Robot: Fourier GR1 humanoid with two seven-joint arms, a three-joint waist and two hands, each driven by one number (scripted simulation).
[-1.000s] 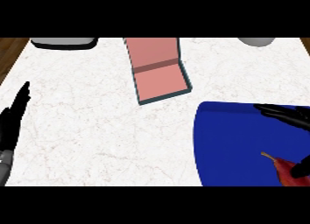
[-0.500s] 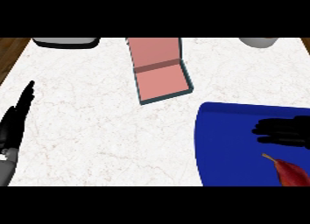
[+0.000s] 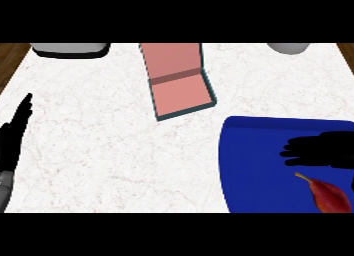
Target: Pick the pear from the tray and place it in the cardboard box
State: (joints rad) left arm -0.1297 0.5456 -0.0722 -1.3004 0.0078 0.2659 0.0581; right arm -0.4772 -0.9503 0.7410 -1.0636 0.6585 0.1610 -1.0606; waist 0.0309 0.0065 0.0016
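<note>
White marbled counter [image 3: 99, 150] fills your view, with brown wooden floor showing at the far left and far right corners

Near, right: blue tray [image 3: 257, 165], its rim curving along the left side and running out of view at the lower and right edges. Contents: one red pear [image 3: 329, 196] with a thin stem pointing up-left, lying toward the tray's near right part. You will see nothing else resting on the blue surface.

Over the tray: right hand [image 3: 335, 150], black, coming in from the right edge, palm down, fingers spread and pointing left, fairly straight. It sits just beyond the pear; you cannot tell from this angle whether any part of it touches the fruit, and nothing is closed inside it.

Near, left: left hand [image 3: 9, 145], black on a grey forearm, at the counter's left edge, fingers straight and together, pointing away from you. It holds nothing and is resting.

Middle: cardboard box [image 3: 181, 95], pink inside with a dark teal outer wall, lying open on the counter close to the tray's far left corner, its flap [image 3: 172, 59] extended toward the far side. Contents: you can see only bare pink floor.

Far left: grey container with a dark base [image 3: 69, 50], cut off by the top edge.

Far right: pale grey rounded vessel [image 3: 287, 47], also cut off; interior not visible to you
</note>
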